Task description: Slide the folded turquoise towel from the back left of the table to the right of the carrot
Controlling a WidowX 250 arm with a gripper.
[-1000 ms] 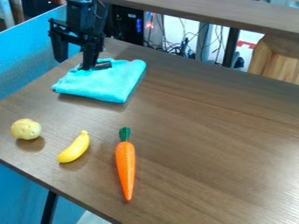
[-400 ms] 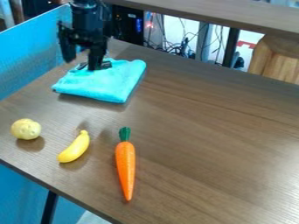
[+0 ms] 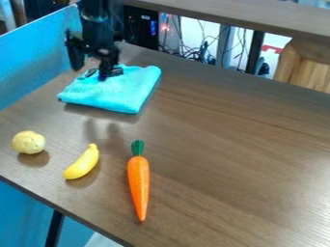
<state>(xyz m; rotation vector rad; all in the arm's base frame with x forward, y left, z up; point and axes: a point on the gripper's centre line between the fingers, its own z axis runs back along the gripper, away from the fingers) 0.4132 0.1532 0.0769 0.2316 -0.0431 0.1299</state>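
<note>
Your gripper [image 3: 91, 68]: one, black, fingers spread wide, over the rear of the cloth. Your turquoise cloth [image 3: 111, 94]: one, folded, at the table's [image 3: 226, 144] far left. Dark item [image 3: 116, 72]: one, on that cloth beside a fingertip; whether they touch, you can't quite tell. Nearer you: a yellow potato-like piece [image 3: 28, 143], a banana [image 3: 82, 163], and an orange carrot [image 3: 138, 185], green-topped, left to right.

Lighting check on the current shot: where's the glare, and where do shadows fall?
Camera view: pale glare on the brown wood-grain table toward its right edge; soft shadows beside the lumpy pale-yellow potato, curved yellow banana and folded turquoise cloth; two dim patches between cloth and banana, probably cast by the black two-finger hand.
</note>
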